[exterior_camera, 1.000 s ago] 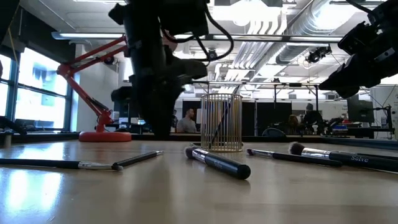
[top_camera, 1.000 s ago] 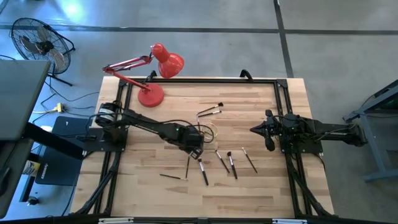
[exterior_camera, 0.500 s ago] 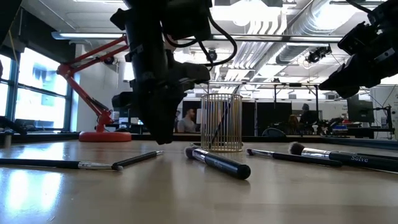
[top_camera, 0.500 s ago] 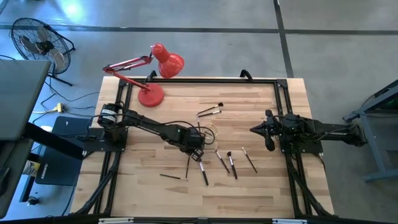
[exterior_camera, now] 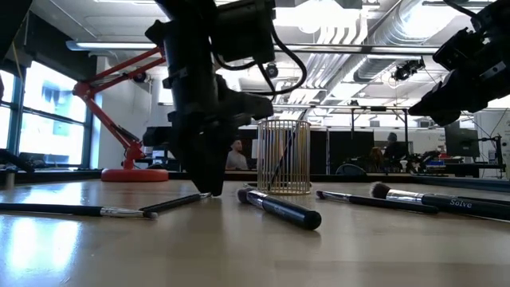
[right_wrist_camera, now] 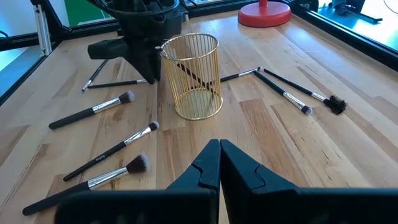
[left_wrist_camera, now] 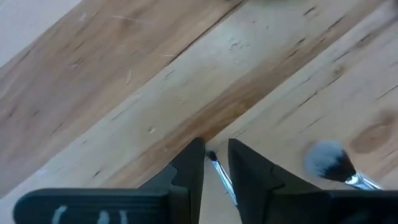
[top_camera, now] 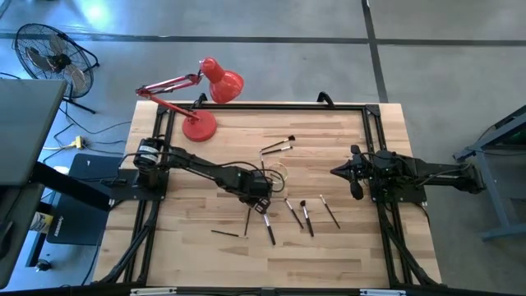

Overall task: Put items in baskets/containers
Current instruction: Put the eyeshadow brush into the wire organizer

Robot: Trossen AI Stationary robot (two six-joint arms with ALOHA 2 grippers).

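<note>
Your left gripper (left_wrist_camera: 216,163) points straight down at the table (top_camera: 345,238), just on the near side of the gold wire cup (right_wrist_camera: 191,74). Its fingers (left_wrist_camera: 186,171) stand a narrow gap apart, and the left wrist view shows a thin brush (left_wrist_camera: 222,177) lying inside that gap. The fingers straddle it near its small dark tip; whether they already touch it cannot be told. The brush's long axis runs roughly along the gap, not across it, so judge the wrist angle before you close.

Outward from this gripper, a fluffy-tipped brush (left_wrist_camera: 336,165) lies just beside the straddled one. More brushes (top_camera: 308,214) lie on the near side of the cup, and two brushes (top_camera: 278,146) lie on its far side. One brush (right_wrist_camera: 193,76) leans inside the cup already.

Your right gripper (right_wrist_camera: 219,163) is fully closed and empty, waiting well to the right of the cup. The left arm is plainly the nearer one.

Compared with a second ago, the left gripper has come down closer to the table. The brushes and the right arm have not moved.
</note>
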